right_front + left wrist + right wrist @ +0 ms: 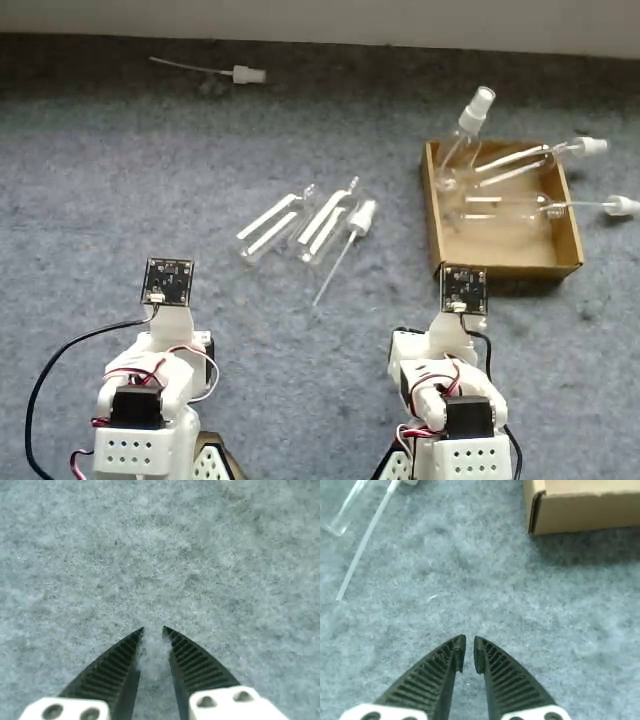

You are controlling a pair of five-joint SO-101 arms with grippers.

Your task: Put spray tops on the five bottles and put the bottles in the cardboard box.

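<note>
Two clear bottles without tops, one (270, 228) and the other (325, 222), lie side by side on the grey carpet at mid-table. A white spray top (352, 225) with a long tube lies just right of them. Another spray top (238, 73) lies far back on the left. The cardboard box (505, 262) at the right holds three topped bottles (520, 208), and their spray heads stick out over its rim. My left gripper (153, 628) is shut over bare carpet, holding nothing. My right gripper (469, 638) is shut and holds nothing, a short way before the box corner (580, 507).
Both arms sit folded at the near edge, left (160, 390) and right (450, 390). In the right wrist view, the spray top's tube (367, 535) and a bottle end (342, 515) lie ahead, off to one side. Open carpet separates the arms from the loose bottles.
</note>
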